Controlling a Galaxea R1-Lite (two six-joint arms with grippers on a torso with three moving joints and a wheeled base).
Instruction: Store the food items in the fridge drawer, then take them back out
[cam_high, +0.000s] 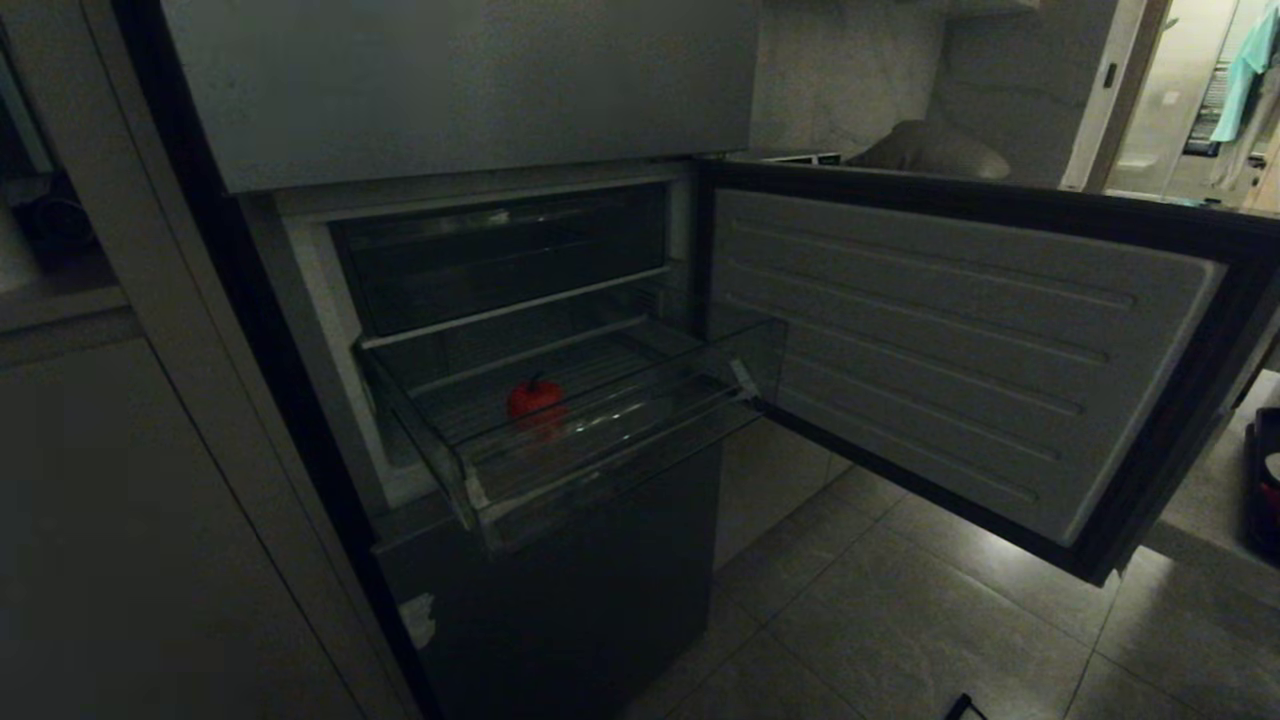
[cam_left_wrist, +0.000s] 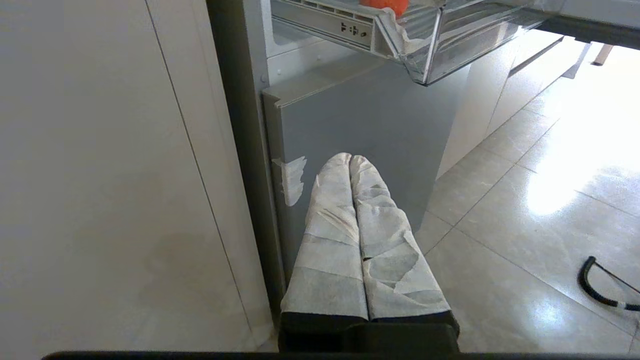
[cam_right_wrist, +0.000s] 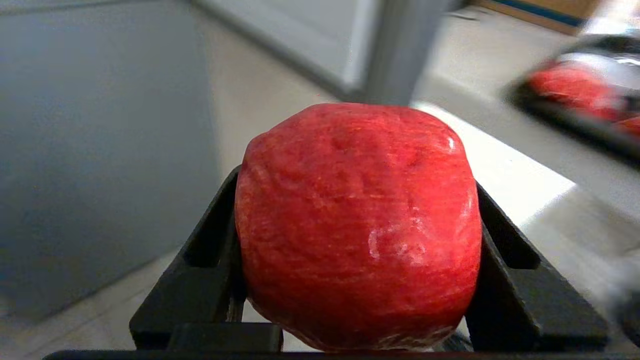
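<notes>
One red fruit (cam_high: 536, 400) sits mid-drawer (cam_high: 600, 470), clear of its edges — right hand (cam_right_wrist: 357, 280) grips another, left hand (cam_left_wrist: 351, 165) closed

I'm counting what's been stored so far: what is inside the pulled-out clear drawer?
One small round red food piece sits on the ribbed floor of the clear plastic fridge drawer. The floor showing around it looks bare; its rear part, under the shelf above, is hidden.

Open fridge door (cam_high: 950, 350) swung right over grey floor tiles (cam_high: 900, 620); tall pale cabinet (cam_high: 130, 520) at left.
</notes>
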